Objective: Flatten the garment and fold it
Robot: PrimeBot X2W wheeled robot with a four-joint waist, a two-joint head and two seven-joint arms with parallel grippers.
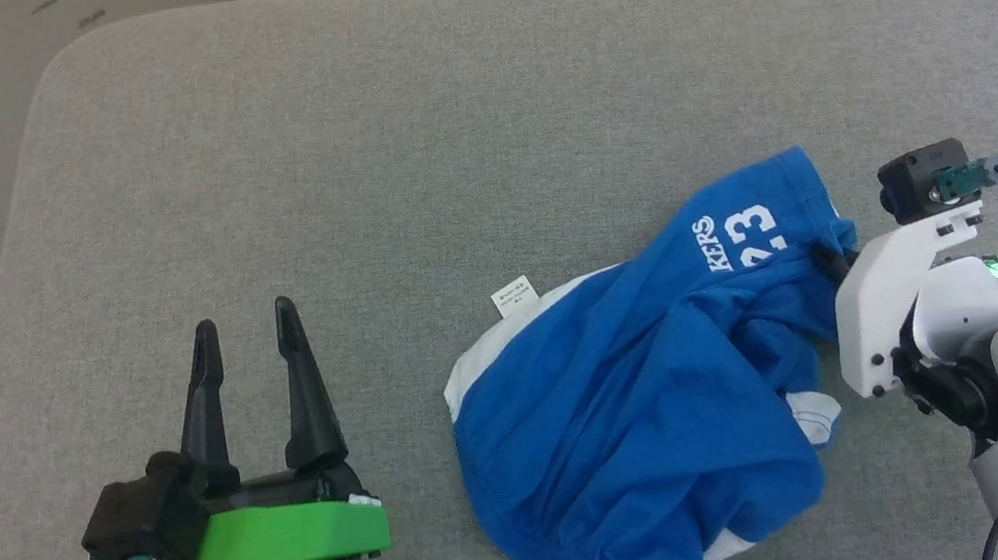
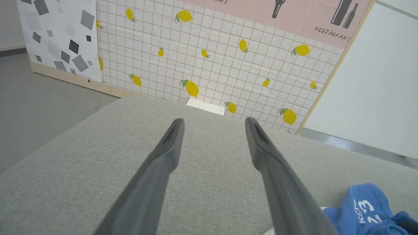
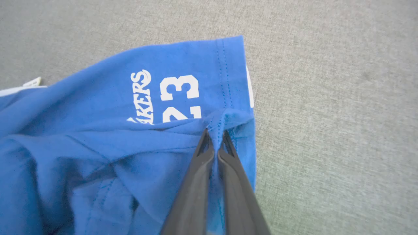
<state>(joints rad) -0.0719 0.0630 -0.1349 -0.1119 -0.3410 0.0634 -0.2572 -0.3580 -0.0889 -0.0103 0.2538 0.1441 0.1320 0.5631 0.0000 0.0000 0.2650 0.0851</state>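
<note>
Crumpled blue garment (image 1: 634, 420), possibly shorts

Head view overhead, wrist views low, all sharing garment (image 1: 634, 420)

The garment (image 1: 627, 441) is soft, matt blue jersey cloth with stitched hems; its tag (image 1: 514, 297) looks papery. Under it the worktop (image 1: 394, 135) is coarse-woven grey fabric. Left of the garment, the left hand (image 1: 244, 315) has smooth dark plastic fingers (image 1: 307, 393).

blue garment (image 1: 626, 431) w/ white print
</note>
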